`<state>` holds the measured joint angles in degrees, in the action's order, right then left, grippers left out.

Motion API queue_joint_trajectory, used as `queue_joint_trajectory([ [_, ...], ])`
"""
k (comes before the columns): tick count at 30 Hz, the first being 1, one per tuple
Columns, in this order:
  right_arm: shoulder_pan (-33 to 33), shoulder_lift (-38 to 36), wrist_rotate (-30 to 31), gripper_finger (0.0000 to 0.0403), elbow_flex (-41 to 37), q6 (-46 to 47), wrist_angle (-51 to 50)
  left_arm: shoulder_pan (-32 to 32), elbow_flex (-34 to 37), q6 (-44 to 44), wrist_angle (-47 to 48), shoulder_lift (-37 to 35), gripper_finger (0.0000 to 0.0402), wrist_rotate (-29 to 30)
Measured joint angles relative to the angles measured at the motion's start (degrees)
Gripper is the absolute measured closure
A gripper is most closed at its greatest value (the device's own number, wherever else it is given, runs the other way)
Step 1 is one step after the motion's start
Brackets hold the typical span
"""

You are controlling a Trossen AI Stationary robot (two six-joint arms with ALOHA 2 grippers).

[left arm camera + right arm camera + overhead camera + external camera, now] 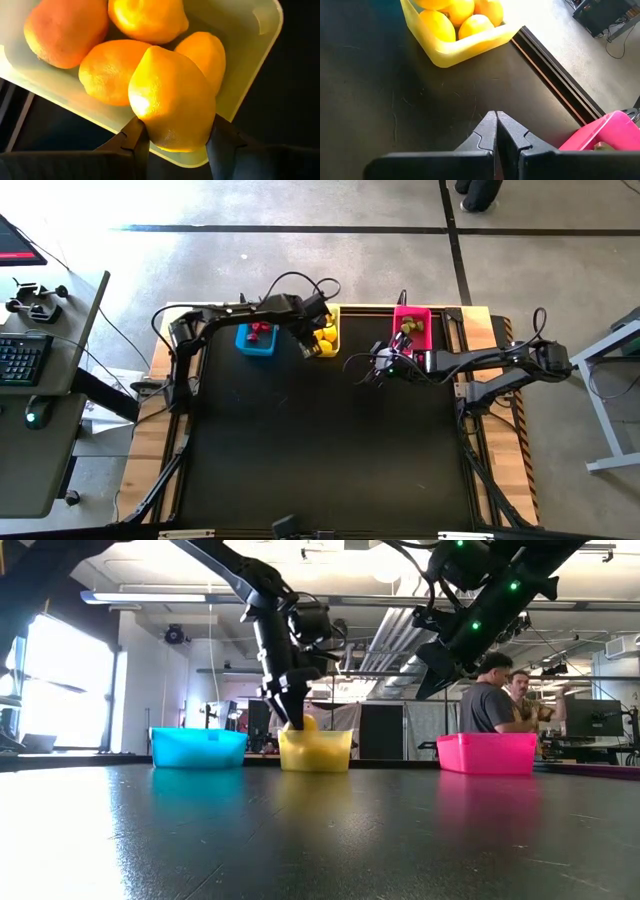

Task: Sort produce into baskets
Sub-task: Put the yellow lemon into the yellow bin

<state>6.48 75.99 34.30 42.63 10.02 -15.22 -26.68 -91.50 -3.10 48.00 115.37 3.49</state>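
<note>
Clamped between the left gripper fingers, a lemon hangs over the yellow basket; release low, centred. Right gripper waits closed, empty.

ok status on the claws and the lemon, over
Left claw shut on lemon, over yellow basket. Right claw shut, empty, near pink basket. Nothing in the way.

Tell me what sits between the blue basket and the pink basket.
The yellow basket of lemons sits between the blue basket and pink basket; the high and low views both show it.
</note>
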Motion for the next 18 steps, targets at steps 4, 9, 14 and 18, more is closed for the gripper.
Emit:
queue_joint_trajectory([
  [4,0.0,0.0,0.0,0.0403,0.0,0.0,0.0,0.0,0.0,0.0,0.5,0.0,0.0279,-0.2],
  [9,0.0,0.0,0.0,0.0403,0.0,0.0,0.0,0.0,0.0,-0.2,1.2,0.0,0.0262,-0.3],
  [14,0.0,0.0,0.0,0.0403,0.0,0.0,0.0,0.5,0.0,-0.4,1.2,0.0,0.02,-0.2],
  [18,0.0,0.0,0.0,0.0403,0.0,0.0,0.0,0.7,0.0,-0.4,1.7,-0.3,0.0162,0.0],
])
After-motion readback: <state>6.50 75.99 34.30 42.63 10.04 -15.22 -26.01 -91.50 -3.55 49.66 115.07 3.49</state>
